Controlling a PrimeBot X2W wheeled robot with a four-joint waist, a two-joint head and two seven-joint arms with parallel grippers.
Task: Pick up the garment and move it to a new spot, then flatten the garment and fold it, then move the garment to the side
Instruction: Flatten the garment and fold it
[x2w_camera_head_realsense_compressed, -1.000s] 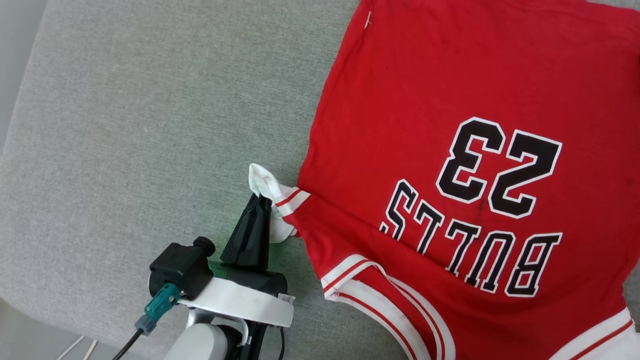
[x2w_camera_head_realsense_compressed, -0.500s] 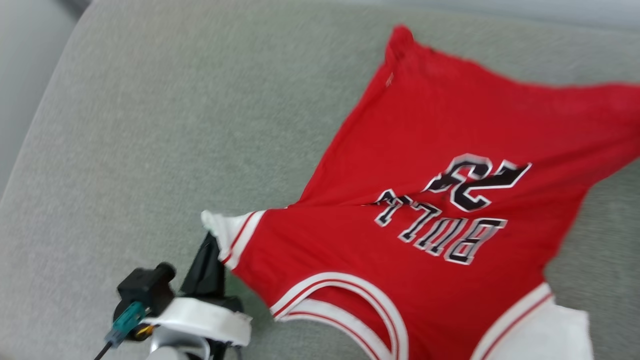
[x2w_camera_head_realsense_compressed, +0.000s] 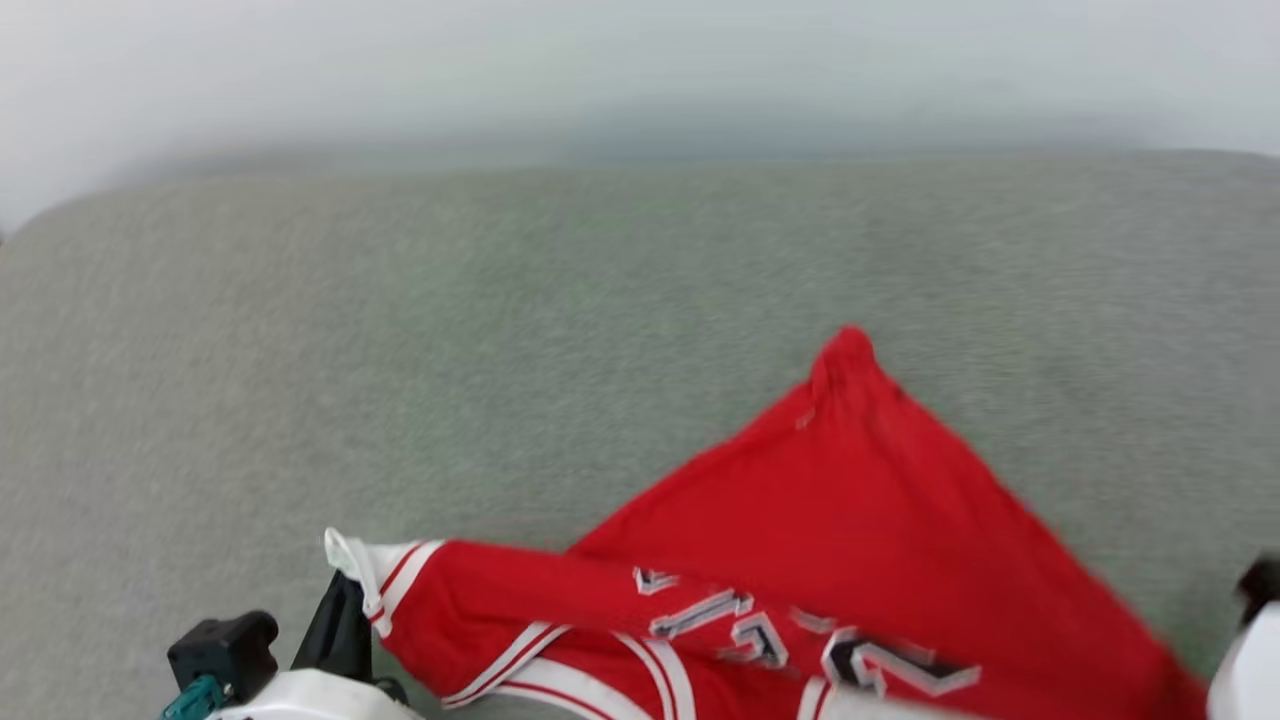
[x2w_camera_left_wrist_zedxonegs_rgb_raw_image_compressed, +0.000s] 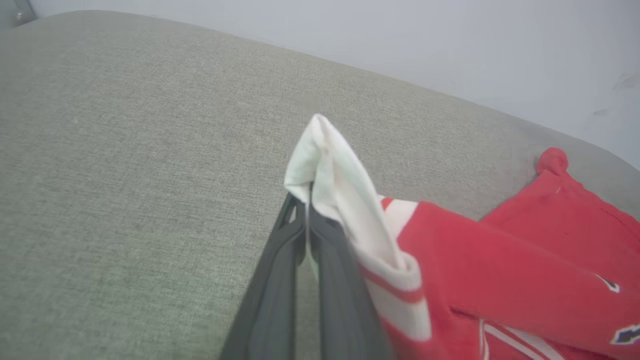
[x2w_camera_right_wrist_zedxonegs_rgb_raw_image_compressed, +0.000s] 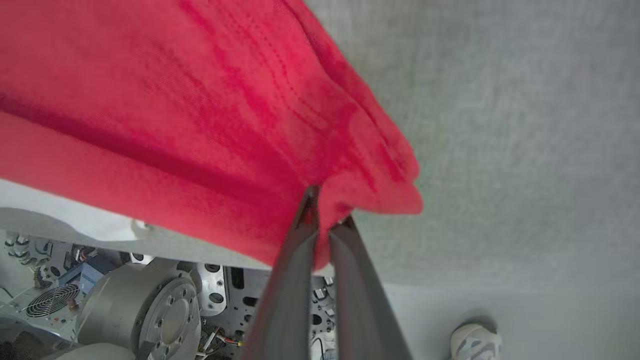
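Partly held up off the grey cushion (x2w_camera_head_realsense_compressed: 500, 330) and strung between two closed grips: the garment (x2w_camera_head_realsense_compressed: 860, 480). Pinched at the white sleeve tip by the left gripper (x2w_camera_left_wrist_zedxonegs_rgb_raw_image_compressed: 306, 202), fingers pressed together with cloth between them; low at the left of the head view, cut off by the bottom edge. Clamped at a red hem fold by the right gripper (x2w_camera_right_wrist_zedxonegs_rgb_raw_image_compressed: 327, 207), fingers likewise squeezed tight on the fabric. Blurred throughout in the head view, lettering smeared and unreadable, lower part of the shirt cropped away. Far red corner either resting on the cushion or just above it, hard to tell which. Below the red cloth in the right wrist view, robot base metalwork (x2w_camera_right_wrist_zedxonegs_rgb_raw_image_compressed: 165, 310) and a pale shoe (x2w_camera_right_wrist_zedxonegs_rgb_raw_image_compressed: 475, 340), partly cropped.
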